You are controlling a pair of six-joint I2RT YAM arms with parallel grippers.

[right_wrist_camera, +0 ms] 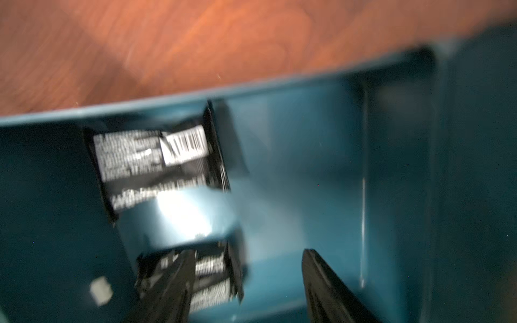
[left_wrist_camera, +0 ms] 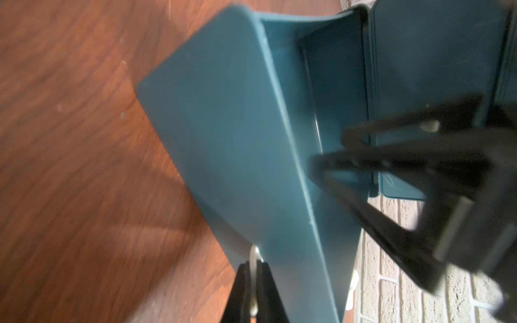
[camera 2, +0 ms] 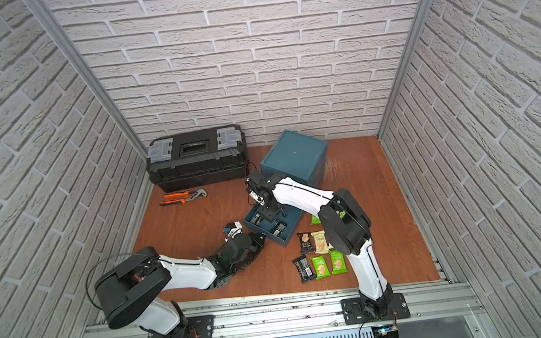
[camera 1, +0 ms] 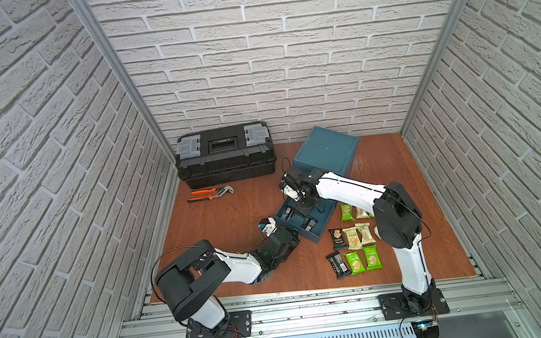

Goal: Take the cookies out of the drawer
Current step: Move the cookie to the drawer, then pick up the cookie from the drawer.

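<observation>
We see the blue drawer (camera 1: 324, 228) standing open from its cabinet (camera 1: 326, 150) on the wooden surface (camera 1: 220, 232). Two black packets are inside the drawer. One (right_wrist_camera: 156, 165) leans against a drawer wall with its barcode side showing, and the second (right_wrist_camera: 212, 282) lies flatter on the drawer floor close by.

The other cookies (camera 1: 352, 238) lie on the surface just beside the drawer, on the side toward the right arm's base. We count eight there, in green, cream and black wrappers, and the arm partly hides a couple of them.

The left tool (left_wrist_camera: 254, 264) sits at the drawer's front panel, near the middle of its width. It is pinched fully together on a thin pale tab (left_wrist_camera: 254, 253) that pokes out past its fingertips. We cannot tell what that tab belongs to.

The right tool (right_wrist_camera: 249, 253) hangs down inside the drawer with its jaws about half apart and nothing gripped between them. One finger (right_wrist_camera: 179, 279) crosses over the flatter black packet. The wrist view is too blurred for us to tell whether it touches.

Well apart from the drawer, on the left arm's side, lie orange-handled pliers (camera 1: 210, 194). A black toolbox (camera 1: 225, 157) stands beyond them.
</observation>
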